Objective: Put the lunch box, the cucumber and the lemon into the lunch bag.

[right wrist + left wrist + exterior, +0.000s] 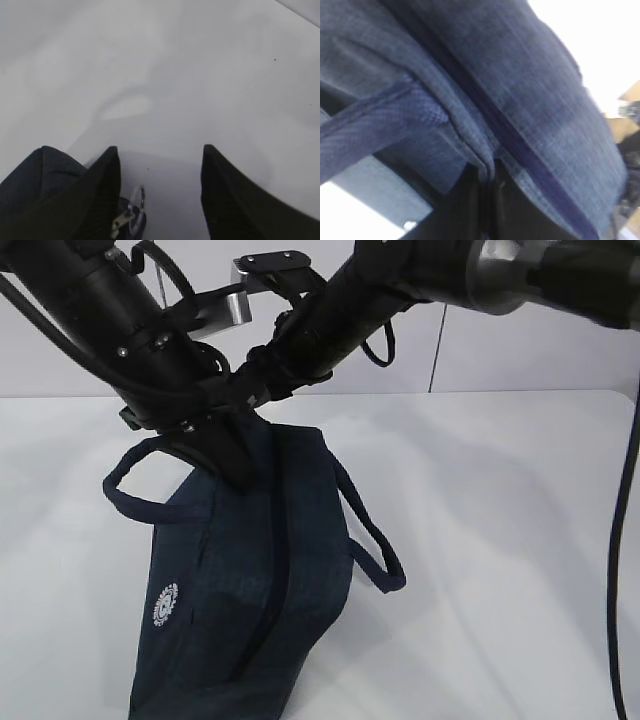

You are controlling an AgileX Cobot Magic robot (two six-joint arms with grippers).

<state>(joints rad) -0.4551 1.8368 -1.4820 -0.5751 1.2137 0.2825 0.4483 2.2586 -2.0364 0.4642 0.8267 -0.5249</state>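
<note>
Navy lunch bag [250,590] fabric clamped in left pincer [235,475]; right pincer [160,195] apart at the top of the bag, by the ring pull.

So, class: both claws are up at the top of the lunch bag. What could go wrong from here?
1. The left claw is pinched shut on the lunch bag fabric beside the zipper; if it pulls, the standing bag may tip.
2. The right claw is open with the ring pull loose by one finger, so it may catch on the ring.
</note>
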